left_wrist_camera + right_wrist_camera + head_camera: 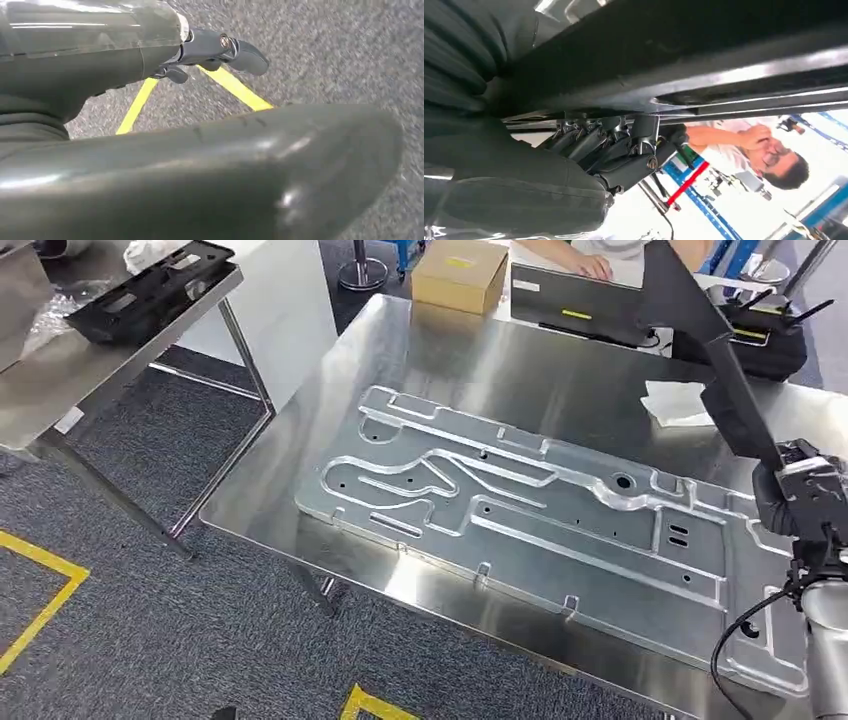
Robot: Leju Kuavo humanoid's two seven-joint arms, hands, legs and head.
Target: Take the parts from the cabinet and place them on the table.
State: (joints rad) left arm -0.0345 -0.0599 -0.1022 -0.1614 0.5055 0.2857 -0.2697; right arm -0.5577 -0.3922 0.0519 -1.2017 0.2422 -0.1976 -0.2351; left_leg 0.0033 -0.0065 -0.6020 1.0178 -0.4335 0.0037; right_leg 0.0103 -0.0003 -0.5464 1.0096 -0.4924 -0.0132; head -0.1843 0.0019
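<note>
A long black angular part rises slantwise over the right side of the steel table. My right hand grips its lower end near the table's right edge. In the right wrist view the dark fingers wrap against the underside of the black part. My left hand hangs over grey carpet with yellow tape, fingers loosely apart and holding nothing.
A large grooved aluminium plate covers much of the table. A white cloth, a cardboard box and a laptop with a person's hand lie at the far side. A second steel table at left bears a black tray.
</note>
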